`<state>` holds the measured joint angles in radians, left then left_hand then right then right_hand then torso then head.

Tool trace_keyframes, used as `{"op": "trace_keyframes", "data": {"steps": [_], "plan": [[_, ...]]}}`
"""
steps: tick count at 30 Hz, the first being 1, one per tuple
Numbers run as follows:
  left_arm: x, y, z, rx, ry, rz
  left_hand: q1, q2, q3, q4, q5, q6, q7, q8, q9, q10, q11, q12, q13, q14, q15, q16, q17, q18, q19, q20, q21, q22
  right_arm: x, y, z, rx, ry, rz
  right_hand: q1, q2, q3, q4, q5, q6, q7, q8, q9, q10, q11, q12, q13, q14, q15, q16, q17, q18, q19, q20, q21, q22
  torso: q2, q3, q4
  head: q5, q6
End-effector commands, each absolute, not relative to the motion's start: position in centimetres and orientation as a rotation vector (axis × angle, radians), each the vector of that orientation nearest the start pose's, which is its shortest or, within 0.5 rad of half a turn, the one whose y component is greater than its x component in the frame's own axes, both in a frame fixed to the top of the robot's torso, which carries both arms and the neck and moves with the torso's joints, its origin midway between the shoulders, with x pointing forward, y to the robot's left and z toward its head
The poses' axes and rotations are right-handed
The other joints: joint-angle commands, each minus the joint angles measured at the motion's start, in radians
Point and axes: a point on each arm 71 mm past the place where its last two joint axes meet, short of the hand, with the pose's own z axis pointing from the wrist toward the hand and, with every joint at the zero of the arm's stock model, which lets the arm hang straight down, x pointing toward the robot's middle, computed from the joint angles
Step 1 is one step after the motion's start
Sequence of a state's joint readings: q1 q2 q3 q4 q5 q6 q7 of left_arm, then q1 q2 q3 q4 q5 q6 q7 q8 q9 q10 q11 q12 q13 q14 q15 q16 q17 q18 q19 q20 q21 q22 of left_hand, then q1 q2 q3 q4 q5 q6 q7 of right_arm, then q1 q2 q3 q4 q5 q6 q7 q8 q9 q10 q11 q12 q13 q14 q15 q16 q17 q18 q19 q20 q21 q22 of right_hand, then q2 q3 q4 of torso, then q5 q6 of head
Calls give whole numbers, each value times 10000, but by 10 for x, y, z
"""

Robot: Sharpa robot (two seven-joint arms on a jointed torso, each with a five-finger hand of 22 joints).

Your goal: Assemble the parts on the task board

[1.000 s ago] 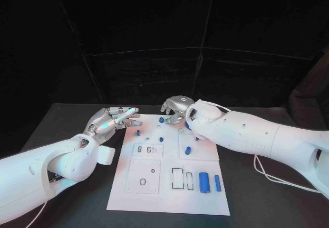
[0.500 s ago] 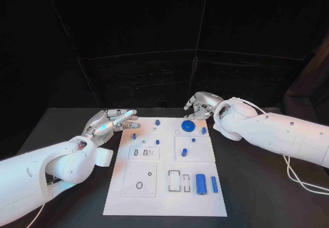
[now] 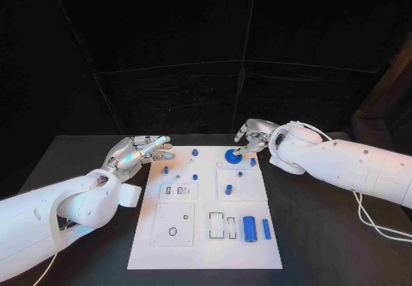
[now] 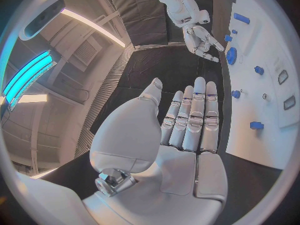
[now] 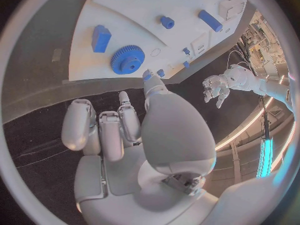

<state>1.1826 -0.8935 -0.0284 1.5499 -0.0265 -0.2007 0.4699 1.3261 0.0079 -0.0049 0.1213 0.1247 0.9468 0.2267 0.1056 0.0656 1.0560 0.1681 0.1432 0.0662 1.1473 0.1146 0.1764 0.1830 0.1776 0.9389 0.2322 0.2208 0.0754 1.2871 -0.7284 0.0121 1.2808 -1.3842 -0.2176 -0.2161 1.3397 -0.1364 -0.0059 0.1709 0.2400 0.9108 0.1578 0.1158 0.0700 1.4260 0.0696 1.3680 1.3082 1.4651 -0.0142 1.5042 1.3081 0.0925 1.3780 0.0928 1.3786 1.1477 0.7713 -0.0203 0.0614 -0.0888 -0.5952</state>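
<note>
Early stage by the look: gear (image 3: pixel 231 157) sits at board's (image 3: pixel 206 250) far end, several blue parts (image 3: pixel 249 229) lie loose, right robot hand (image 3: pixel 250 138) just beside gear, fingers curled, empty; left robot hand (image 3: pixel 136 152) flat, empty, at board's edge.

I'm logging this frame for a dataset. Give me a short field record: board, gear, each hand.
board: white plate mid-table, small blue parts on it
gear: blue, flat on the board's far end
left hand: at the board's far left corner, fingers straight, holding nothing
right hand: beside the gear, fingers curled in, nothing seen in it
</note>
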Motion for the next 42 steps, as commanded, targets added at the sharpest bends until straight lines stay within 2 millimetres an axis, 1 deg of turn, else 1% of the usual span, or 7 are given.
{"op": "trace_keyframes", "data": {"steps": [1, 16, 31, 36, 39, 40, 42], "plan": [[481, 220, -173, -10367, 13897, -16936, -15, 99, -22, -63, -37, -12, 47, -52, -3, -61, 27, -28, -11, -1, 42, -45, 8, 68, 67, 13, -40, -10, 553, -221, -147, -167, 17329, 4142, 102, 16, -12, 66, 38, -104, 4, 42, -8, 77, -1, 82, 224, 753, 58, 72, 1024, -105, 87, 26, 51, 33, 1, -19, 7, -3, -31], [482, 220, -173, -10372, 13913, -16938, -13, 99, -27, -76, -38, -18, 43, -54, -3, -67, 26, -28, -11, -5, 44, -60, 13, 68, 67, 15, -51, -17, 556, -214, -154, -668, 17688, 3916, 509, 267, 121, -115, 93, 93, -32, 216, 23, 375, -26, 588, 870, 770, 49, 133, 1155, -134, 139, 29, 160, 218, -2, -17, 0, 20, -104], [482, 220, -174, -10382, 13933, -16927, -13, 99, -27, -76, -38, -18, 43, -54, -3, -67, 26, -28, -11, -5, 44, -60, 13, 68, 67, 15, -51, -17, 558, -213, -163, -688, 17848, 3787, 597, 402, 198, -218, 101, 220, -55, 295, 33, 446, -46, 702, 1020, 775, 35, 150, 1193, -145, 158, 19, 198, 286, 1, -15, 3, 33, -152], [482, 220, -174, -10383, 13935, -16924, -13, 99, -27, -76, -38, -18, 43, -54, -3, -67, 26, -28, -11, -5, 44, -60, 13, 68, 67, 15, -51, -17, 558, -213, -163, -696, 17839, 3800, 696, 561, 345, -354, -57, 426, -96, 398, 46, 521, -83, 810, 1168, 778, 7, 160, 1215, -154, 176, -5, 234, 346, 1, -13, -2, 43, -161], [483, 220, -174, -10385, 13936, -16920, -13, 99, -27, -76, -38, -18, 43, -54, -3, -67, 26, -28, -11, -5, 44, -60, 13, 68, 67, 15, -51, -17, 557, -212, -163, -745, 17659, 3846, 966, 830, 661, -548, -280, 807, -185, 572, 96, 645, -163, 967, 1365, 781, -57, 168, 1234, -164, 210, -52, 277, 427, 0, -9, -7, 37, -158], [483, 220, -174, -10386, 13936, -16919, -13, 99, -27, -76, -38, -18, 43, -54, -3, -67, 26, -28, -11, -5, 44, -60, 13, 68, 67, 15, -51, -17, 557, -210, -162, -794, 17467, 3870, 1116, 989, 890, -670, -440, 1072, -274, 684, 129, 744, -238, 1093, 1521, 786, -115, 179, 1263, -181, 248, -93, 318, 513, 1, -8, -7, 31, -156], [483, 220, -174, -10386, 13938, -16919, -13, 99, -27, -76, -38, -18, 43, -54, -3, -67, 26, -28, -11, -5, 44, -60, 13, 68, 67, 15, -51, -17, 557, -209, -160, -846, 17192, 3895, 1170, 1080, 1054, -746, -465, 1305, -356, 777, 160, 816, -307, 1182, 1630, 792, -168, 190, 1293, -198, 292, -137, 363, 606, 1, -9, -5, 28, -151]]}}
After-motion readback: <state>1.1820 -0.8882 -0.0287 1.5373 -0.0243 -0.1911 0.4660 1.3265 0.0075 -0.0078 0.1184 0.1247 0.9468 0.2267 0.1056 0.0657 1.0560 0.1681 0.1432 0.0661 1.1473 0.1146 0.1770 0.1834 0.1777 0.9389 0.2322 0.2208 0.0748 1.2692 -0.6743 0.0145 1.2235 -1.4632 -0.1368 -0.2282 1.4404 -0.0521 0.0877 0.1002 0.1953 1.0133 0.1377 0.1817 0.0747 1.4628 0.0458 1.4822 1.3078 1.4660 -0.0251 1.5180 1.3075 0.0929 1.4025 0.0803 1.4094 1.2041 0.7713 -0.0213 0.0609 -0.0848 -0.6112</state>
